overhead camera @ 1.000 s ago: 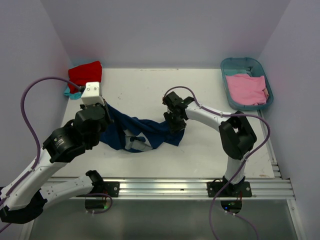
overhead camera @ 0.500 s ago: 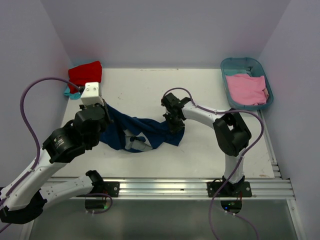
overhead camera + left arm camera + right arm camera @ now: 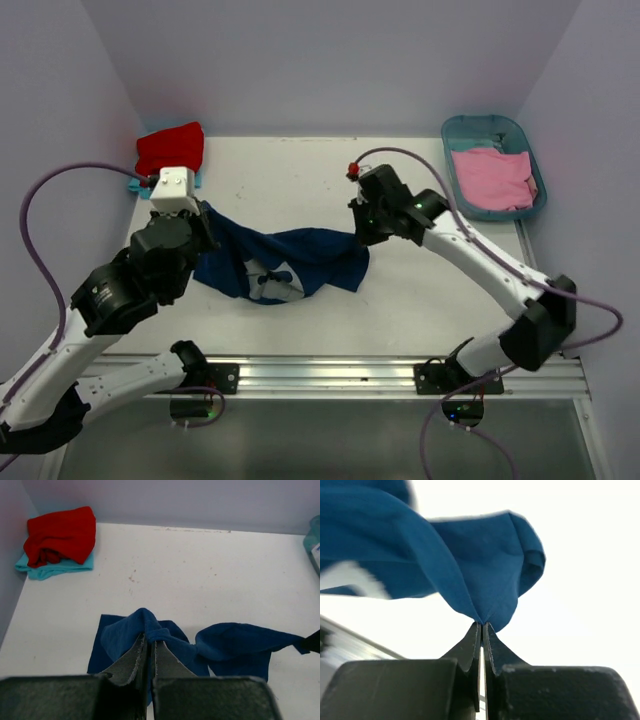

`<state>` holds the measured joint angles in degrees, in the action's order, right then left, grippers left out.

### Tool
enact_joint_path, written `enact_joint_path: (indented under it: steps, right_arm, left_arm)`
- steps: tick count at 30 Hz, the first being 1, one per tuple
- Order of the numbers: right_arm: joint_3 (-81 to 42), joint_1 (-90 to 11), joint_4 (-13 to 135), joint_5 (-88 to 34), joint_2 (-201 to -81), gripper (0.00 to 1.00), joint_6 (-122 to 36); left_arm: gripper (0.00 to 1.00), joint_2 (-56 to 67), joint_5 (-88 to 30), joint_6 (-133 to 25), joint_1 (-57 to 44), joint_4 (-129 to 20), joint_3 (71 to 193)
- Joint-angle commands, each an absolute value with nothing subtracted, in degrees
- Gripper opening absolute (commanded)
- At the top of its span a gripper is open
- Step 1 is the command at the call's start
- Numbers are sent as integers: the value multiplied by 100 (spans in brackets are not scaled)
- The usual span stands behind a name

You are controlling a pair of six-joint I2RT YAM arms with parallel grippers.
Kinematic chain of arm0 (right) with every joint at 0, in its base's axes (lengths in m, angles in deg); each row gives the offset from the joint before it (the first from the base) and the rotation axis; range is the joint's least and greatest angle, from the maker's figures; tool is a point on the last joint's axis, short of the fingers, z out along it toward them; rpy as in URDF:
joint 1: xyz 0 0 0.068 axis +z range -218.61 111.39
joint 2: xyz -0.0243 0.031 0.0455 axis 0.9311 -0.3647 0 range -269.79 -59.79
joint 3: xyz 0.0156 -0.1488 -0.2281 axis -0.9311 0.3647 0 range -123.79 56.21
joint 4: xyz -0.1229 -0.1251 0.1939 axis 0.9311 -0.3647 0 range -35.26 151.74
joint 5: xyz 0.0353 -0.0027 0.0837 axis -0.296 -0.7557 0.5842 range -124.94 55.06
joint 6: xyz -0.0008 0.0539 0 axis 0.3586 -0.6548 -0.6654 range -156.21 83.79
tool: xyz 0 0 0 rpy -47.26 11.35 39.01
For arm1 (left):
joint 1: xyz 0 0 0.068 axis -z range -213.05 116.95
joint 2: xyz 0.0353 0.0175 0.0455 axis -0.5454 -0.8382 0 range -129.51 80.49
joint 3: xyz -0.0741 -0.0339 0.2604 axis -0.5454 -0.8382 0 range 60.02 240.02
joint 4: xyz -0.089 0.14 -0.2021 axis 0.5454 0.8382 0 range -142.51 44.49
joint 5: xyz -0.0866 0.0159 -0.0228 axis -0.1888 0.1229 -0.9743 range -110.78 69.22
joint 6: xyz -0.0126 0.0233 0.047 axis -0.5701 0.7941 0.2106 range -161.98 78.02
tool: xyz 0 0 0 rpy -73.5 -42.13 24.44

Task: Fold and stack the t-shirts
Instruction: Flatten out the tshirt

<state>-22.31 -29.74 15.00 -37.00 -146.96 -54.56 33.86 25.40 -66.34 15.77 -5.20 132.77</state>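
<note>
Over the table [image 3: 290, 180] my two arms reach forward; the left gripper [image 3: 148, 642] and the right gripper [image 3: 482, 625] each pinch tight one end of the navy t-shirt [image 3: 300, 255], which sags between them.

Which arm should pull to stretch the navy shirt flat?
Right, probably. Both grippers are shut on the navy shirt, which lies bunched between them. The right gripper has bare table beyond it; the left gripper sits nearer the side wall and the red shirt.
</note>
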Motion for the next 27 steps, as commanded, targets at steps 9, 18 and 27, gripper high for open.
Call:
enact_joint_path:
  steps: [9,18,27]
  right_arm:
    - [-3449,-2976,1366,-3758,-11588,0,-4931]
    - [-3827,-2976,1210,-4881,-10846,0,-4561]
    - [-4801,-3824,1085,-5951,-13577,0,-4798]
  left_arm:
    - [0,4156,-738,-4700,1555,-1981,14148]
    - [0,3656,-2807,-4454,-297,-2114,14966]
    - [0,1503,-1016,-4225,-493,-2473,14869]
